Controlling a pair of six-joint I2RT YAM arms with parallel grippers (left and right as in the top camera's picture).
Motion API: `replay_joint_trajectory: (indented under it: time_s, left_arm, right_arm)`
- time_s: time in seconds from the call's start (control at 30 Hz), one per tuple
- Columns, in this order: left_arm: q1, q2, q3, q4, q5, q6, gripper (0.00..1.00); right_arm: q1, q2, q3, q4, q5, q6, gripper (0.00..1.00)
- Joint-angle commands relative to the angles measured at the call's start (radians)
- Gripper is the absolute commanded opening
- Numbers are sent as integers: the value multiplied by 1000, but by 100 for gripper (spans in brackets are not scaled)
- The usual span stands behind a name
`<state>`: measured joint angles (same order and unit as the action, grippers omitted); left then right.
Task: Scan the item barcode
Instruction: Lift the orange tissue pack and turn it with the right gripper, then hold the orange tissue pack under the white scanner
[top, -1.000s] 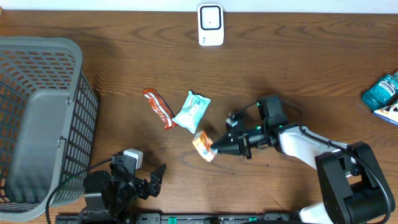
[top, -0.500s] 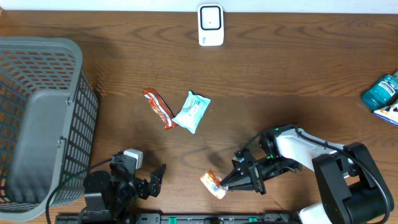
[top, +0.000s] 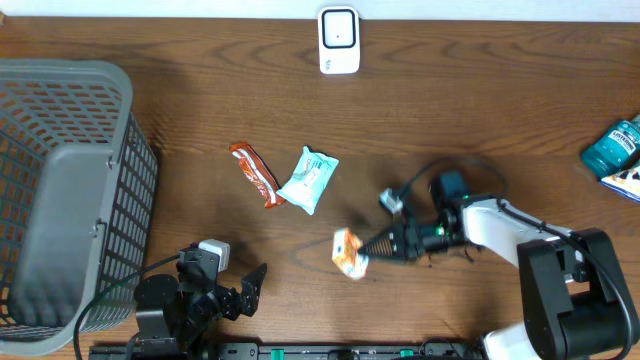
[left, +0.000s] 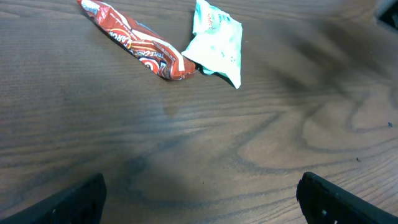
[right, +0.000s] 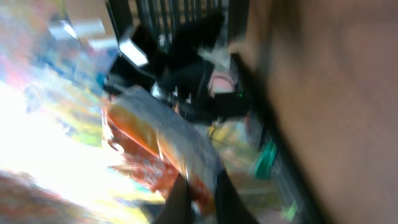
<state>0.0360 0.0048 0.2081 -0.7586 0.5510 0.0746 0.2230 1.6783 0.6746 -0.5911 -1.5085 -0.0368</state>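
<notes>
Snack packet (top: 349, 252), pinched fast in the right gripper (top: 372, 247), had swung back up toward the scanner (top: 339, 40), though it was still well short of it. Left gripper (top: 245, 290) idled farthest from the scanner, jaws spread and holding nothing. Red bar (top: 256, 173) and teal pouch (top: 309, 178) lay nearer the scanner, left of the path.

Black left gripper (top: 248, 288) sits at seven o'clock, jaws wide. Black-and-white right gripper (top: 372, 248) points toward nine o'clock, clamped on a crinkled orange packet (top: 348, 252).

Mock shop checkout: scanner (top: 339, 40), basket (top: 135, 215)
</notes>
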Motion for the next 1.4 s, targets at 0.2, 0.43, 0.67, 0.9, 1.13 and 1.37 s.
replay_joint_trajectory:
  time_s: [0.2, 0.43, 0.67, 0.9, 1.13, 1.37]
  left_arm:
    - [4, -1, 4, -4, 2, -2, 98]
    - [4, -1, 4, -4, 2, -2, 98]
    - [4, -1, 4, -4, 2, -2, 98]
    - [4, -1, 4, -4, 2, -2, 98]
    - [4, -1, 4, -4, 2, -2, 98]
    - [4, -1, 4, -4, 2, -2, 98]
  right_arm:
    - [8, -5, 64, 740, 674, 788, 1]
    - [74, -5, 66, 1179, 1106, 752, 1]
    - [121, 58, 221, 1193, 1398, 536, 1]
    - [126, 284, 549, 1069, 1489, 331, 1]
    - [130, 553, 897, 990, 1613, 214, 1]
    - [135, 715, 1127, 926, 1661, 200, 1]
